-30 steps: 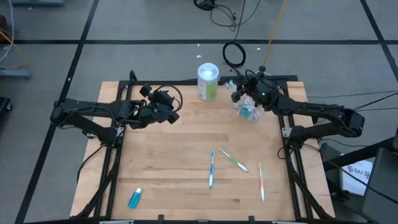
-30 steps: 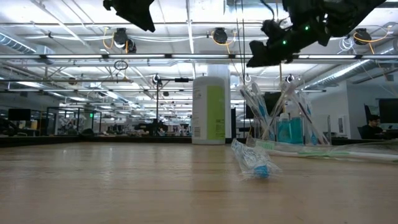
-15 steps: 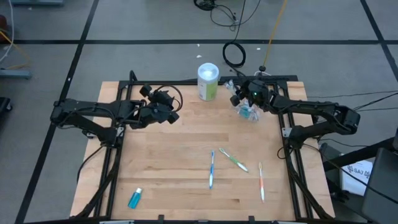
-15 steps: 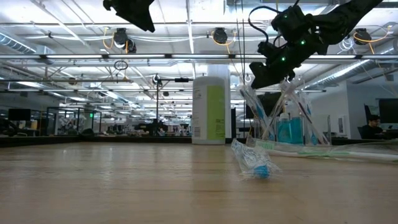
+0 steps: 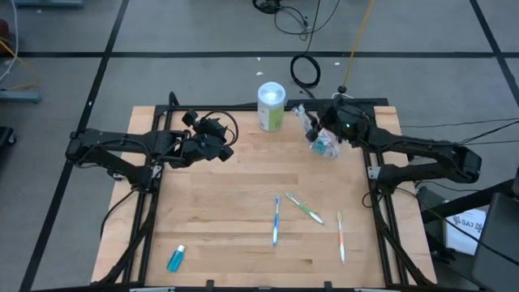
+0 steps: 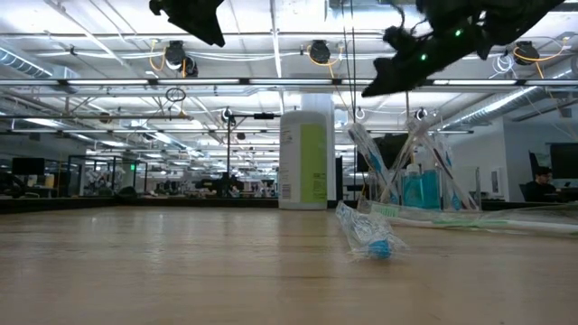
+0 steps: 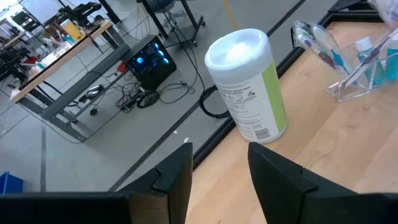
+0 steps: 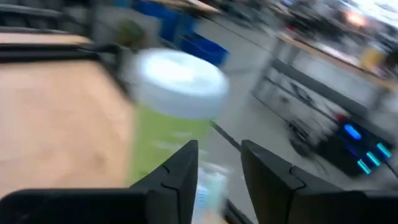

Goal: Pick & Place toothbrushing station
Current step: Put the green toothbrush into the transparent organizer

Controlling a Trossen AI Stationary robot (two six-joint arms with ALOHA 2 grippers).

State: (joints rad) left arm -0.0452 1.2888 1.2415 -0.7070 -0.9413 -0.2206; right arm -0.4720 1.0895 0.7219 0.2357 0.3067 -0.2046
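Note:
The clear plastic cup (image 5: 325,146) stands at the table's far right with several toothbrushes and teal tubes upright in it; it also shows in the low view (image 6: 408,185) and the left wrist view (image 7: 365,70). My right gripper (image 5: 316,126) hovers open and empty just above the cup, high in the low view (image 6: 404,70). A blue toothbrush (image 5: 276,221), a green one (image 5: 305,208) and an orange one (image 5: 340,237) lie flat on the near half of the table. A teal tube (image 5: 176,258) lies at the near left. My left gripper (image 5: 225,143) waits open and empty at the far left.
A white-lidded canister with a green label (image 5: 272,105) stands at the far edge, left of the cup, and shows in both wrist views (image 7: 249,87) (image 8: 180,112). A clear-wrapped thing with a blue end (image 6: 366,235) lies near the low camera. Bare wood lies between the arms.
My right gripper dipped toward the cup's toothbrush tops and a little toward the table's left, then rose again and drew back toward the right. It stays open and empty. The cup and the toothbrushes on the table have not moved; those in the cup have shifted a little.

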